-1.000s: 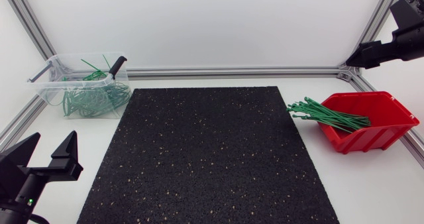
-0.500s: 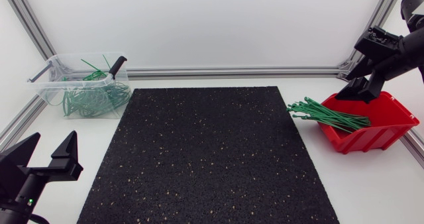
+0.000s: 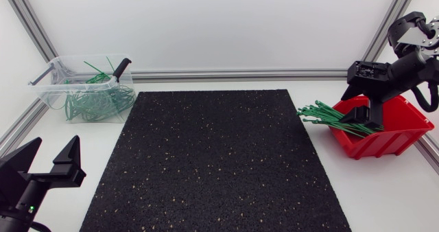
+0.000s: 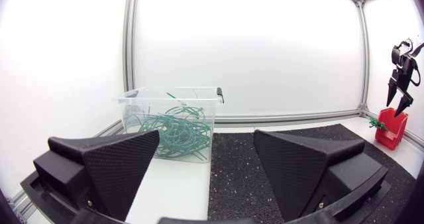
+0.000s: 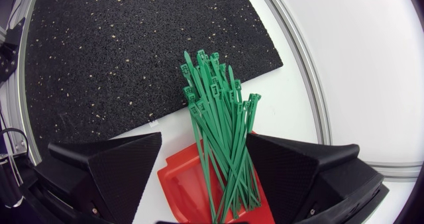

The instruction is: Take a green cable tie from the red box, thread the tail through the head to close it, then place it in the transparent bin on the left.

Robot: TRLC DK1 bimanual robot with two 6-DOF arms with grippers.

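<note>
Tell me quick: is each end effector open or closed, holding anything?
Left end effector: open, holding nothing.
Right end effector: open over the green cable ties, holding nothing.

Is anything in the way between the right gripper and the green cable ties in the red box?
Nothing visible. The open right gripper hangs directly over the green cable ties, which lie uncovered in the red box.

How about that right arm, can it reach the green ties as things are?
Probably yes. Its tool hangs open right over the ties, which lie uncovered, sticking out of the red box, with nothing between them.
</note>
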